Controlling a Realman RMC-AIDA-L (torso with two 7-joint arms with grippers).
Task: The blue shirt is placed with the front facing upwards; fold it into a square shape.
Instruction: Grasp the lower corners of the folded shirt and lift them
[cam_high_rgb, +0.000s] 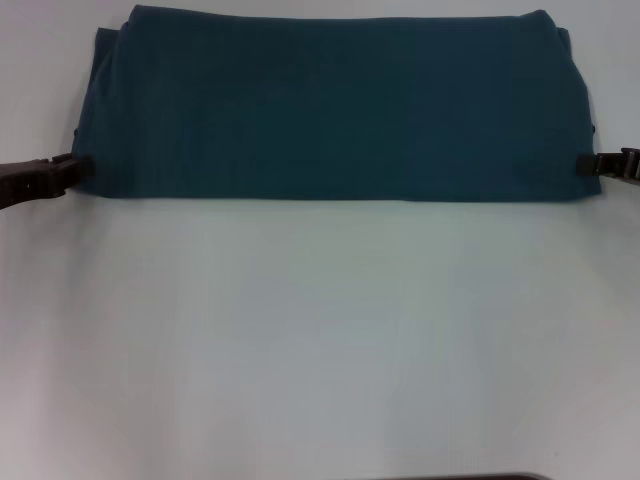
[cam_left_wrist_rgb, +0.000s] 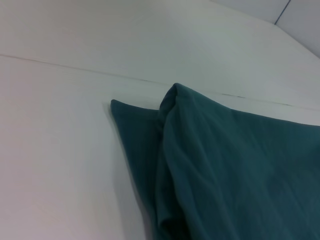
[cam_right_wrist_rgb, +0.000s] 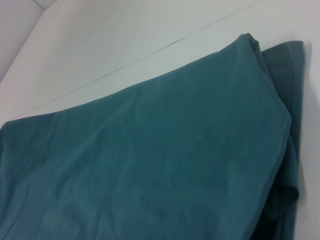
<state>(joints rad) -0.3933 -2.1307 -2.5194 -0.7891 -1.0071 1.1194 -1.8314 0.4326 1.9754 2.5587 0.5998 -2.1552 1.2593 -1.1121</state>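
The blue shirt (cam_high_rgb: 335, 105) lies across the upper part of the head view as a wide, flat band, already folded over on itself, with a straight near edge and no lettering or collar showing. It spans almost the whole width of the frame, so it is far wider than it is deep and not yet a square. In the left wrist view its end shows at least two layers, a lower corner poking out flat on the desk (cam_high_rgb: 320, 340) and an upper layer puffed over it with soft creases. The right wrist view shows much the same at the other end: a broad smooth top layer and a second layer peeping from under it.

The cloth looks like thin, limp cotton: light, soft, not slippery on the white top, and apt to sag or slide out of line when lifted. My guess is that the ends are the places to take hold, pinching all layers together near the lower corners so the stack travels as one.

The left end effector (cam_high_rgb: 68, 170) sits at middle left of the head view, touching the shirt's left edge; the right end effector (cam_high_rgb: 592, 163) sits at middle right, against the right edge. Whether either is clenched on the cloth or released cannot be told, as the tips are lost against the dark fabric. Neither wrist view shows its own fingers.
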